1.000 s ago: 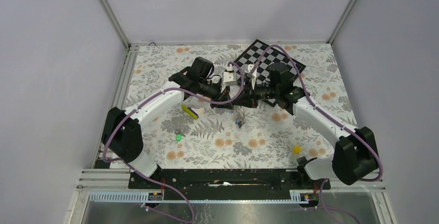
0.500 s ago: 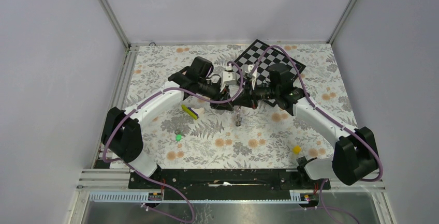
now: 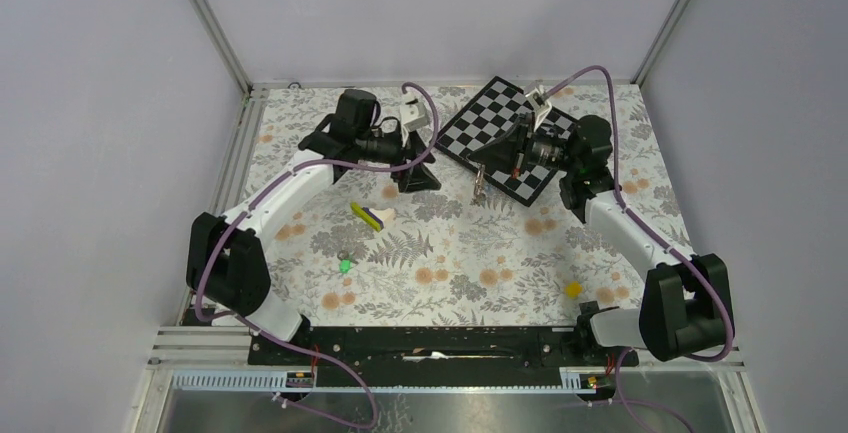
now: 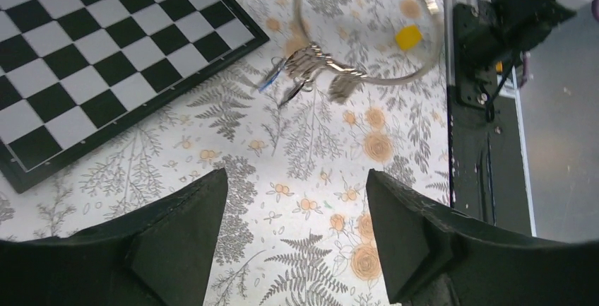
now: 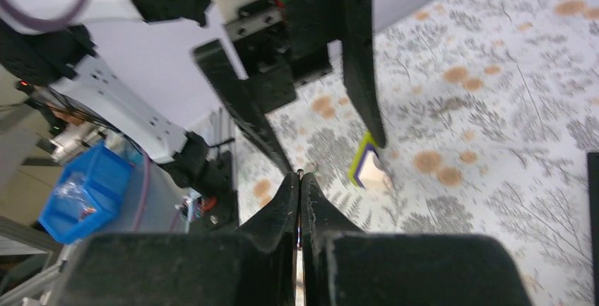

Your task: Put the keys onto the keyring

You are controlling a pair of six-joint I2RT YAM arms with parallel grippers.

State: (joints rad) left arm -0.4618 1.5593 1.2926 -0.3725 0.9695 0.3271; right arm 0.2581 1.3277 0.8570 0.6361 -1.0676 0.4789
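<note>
A robotics lab test cell was shown. A table laid with a floral sheet (image 3: 450, 253) was enclosed by plain grey panels (image 3: 100, 103) set in aluminium framing (image 3: 213, 28). A checkerboard calibration board (image 3: 475, 128) was placed on it, and a blue parts bin (image 5: 83, 193) was seen outside.

Bright, even light from above; the overhead view is sharp, with only faint shadows under the arms (image 3: 290, 188). In the left wrist view the keyring (image 4: 395, 80) at the top is blurred, and the left gripper (image 4: 295, 174) shows as dark, soft shapes at the bottom. The right wrist view is blurred throughout, with the right gripper (image 5: 300, 179) dark and out of focus at bottom centre.
</note>
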